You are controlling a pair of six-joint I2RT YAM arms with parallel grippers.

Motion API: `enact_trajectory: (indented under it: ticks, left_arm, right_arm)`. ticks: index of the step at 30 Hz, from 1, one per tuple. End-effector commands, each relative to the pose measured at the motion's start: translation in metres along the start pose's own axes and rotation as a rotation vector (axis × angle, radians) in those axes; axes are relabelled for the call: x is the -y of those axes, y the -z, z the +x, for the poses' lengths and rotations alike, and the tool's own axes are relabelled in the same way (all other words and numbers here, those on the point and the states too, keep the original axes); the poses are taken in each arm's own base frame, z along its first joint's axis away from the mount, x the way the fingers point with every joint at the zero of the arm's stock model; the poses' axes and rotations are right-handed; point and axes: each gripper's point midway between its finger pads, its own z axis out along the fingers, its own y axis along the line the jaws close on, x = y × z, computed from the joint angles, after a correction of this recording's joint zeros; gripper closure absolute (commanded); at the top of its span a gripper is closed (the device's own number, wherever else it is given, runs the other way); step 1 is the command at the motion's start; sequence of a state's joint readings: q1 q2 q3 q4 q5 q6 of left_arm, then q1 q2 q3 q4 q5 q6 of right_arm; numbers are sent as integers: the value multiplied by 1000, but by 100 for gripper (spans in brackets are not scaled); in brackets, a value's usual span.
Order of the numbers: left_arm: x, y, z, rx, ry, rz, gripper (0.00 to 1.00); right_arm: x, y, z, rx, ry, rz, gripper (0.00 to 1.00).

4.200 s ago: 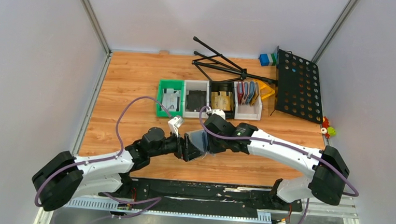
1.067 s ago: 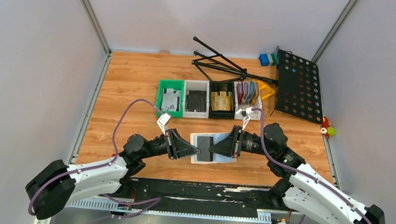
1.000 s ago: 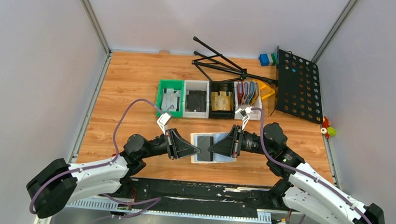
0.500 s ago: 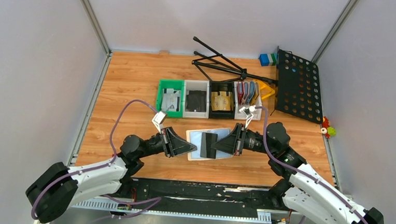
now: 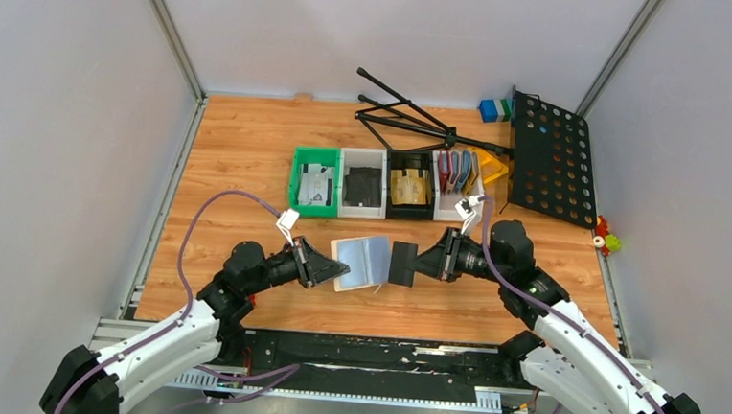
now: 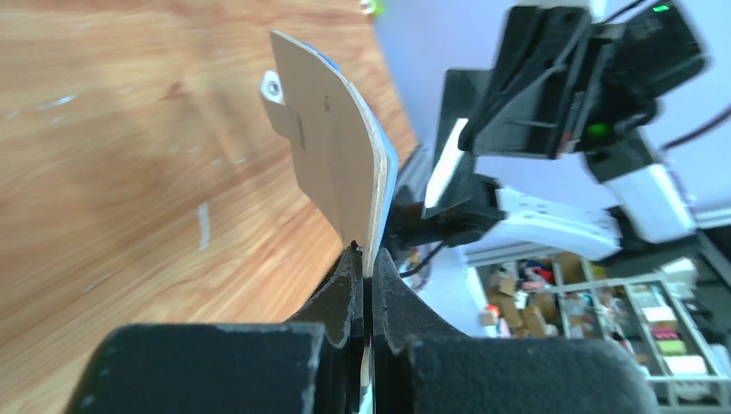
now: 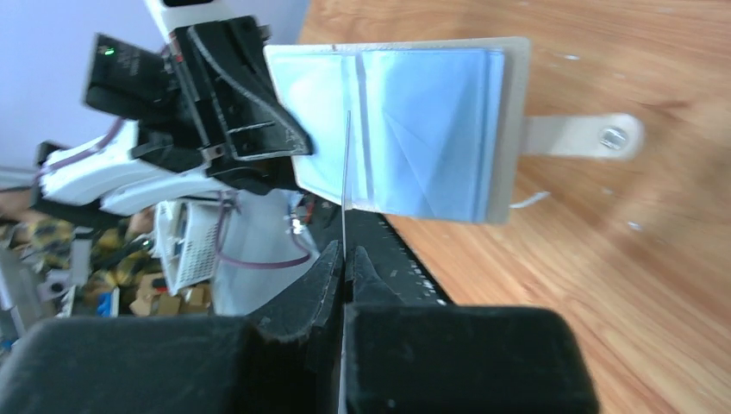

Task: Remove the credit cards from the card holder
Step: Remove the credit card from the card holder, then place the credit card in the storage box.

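Top external view: both arms met over the near middle of the wooden table (image 5: 251, 142).
Left gripper (image 5: 332, 265): clenched on the left edge of the card holder (image 5: 364, 262), which was spread open and tilted, its pale blue pockets facing the other arm.
Right gripper (image 5: 420, 264): clamped on one dark card (image 5: 402, 263).
Card position: outside the holder, just beside its right edge; touching or not, I could not tell.
Right wrist view: the card showed edge-on, a thin line between the fingers; the holder's tab (image 7: 595, 136) stuck out sideways.
Behind: four bins (image 5: 341, 181) stood in a row, wallets (image 5: 457, 171) upright in the rightmost; a black music stand (image 5: 552, 156) lay far right.
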State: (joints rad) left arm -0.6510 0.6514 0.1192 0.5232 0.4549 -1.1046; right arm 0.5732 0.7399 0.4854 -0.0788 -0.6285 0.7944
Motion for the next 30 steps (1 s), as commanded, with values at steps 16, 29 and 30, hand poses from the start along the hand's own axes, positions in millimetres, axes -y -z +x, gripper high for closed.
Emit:
enact_trajectory:
  ticks: [16, 29, 30]
  left_arm:
    - [-125, 45, 7, -165, -245, -691, 100]
    - [-120, 44, 4, -182, -281, -684, 100]
    - [-120, 44, 4, -183, -280, -684, 100]
  right_arm:
    - [51, -52, -99, 71, 186, 335, 100]
    - [104, -159, -158, -57, 215, 385, 100]
    - [108, -165, -161, -62, 214, 392, 100]
